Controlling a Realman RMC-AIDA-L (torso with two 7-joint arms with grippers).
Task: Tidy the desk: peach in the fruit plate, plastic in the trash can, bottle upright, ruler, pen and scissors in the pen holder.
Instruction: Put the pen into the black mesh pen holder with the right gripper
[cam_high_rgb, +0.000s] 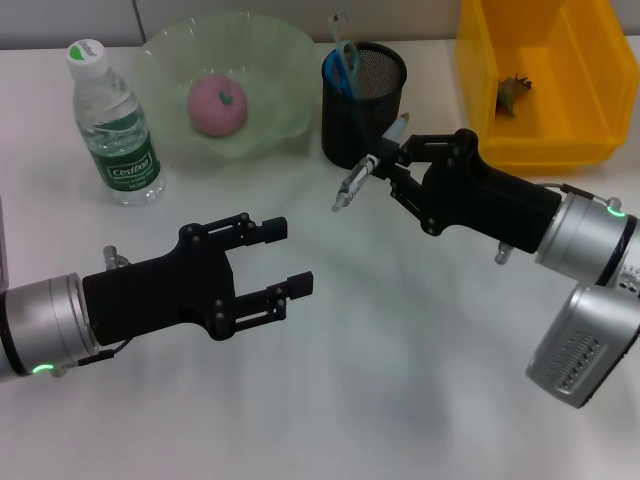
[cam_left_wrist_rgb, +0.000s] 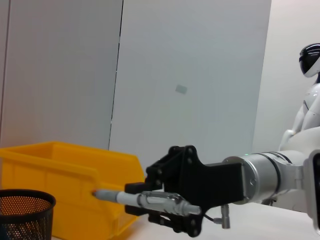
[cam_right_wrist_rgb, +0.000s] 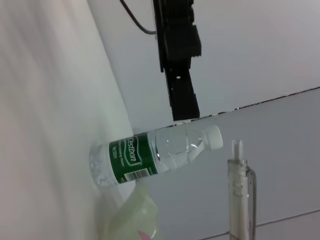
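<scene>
right hand (cam_high_rgb: 385, 165) clamped on slim clear-barrelled pen (cam_high_rgb: 368, 168), tilted, above the white worktop (cam_high_rgb: 400, 380) just beside black mesh pen holder (cam_high_rgb: 362, 100) | left hand (cam_high_rgb: 285, 258) fingers spread, grasping nothing | pink peach (cam_high_rgb: 218, 103) in translucent wavy fruit plate (cam_high_rgb: 270, 60) | ribbed plastic bottle (cam_high_rgb: 112, 125) upright | yellow trash can (cam_high_rgb: 540, 80) holds what seems crumpled plastic (cam_high_rgb: 512, 92)

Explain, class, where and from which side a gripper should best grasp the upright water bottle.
Probably the water bottle is best gripped around its labelled middle, coming in level from the open table side facing the robot. It stands upright, its body is round and even there, and the green fruit plate crowds its other side. The open left gripper is nearest.
</scene>
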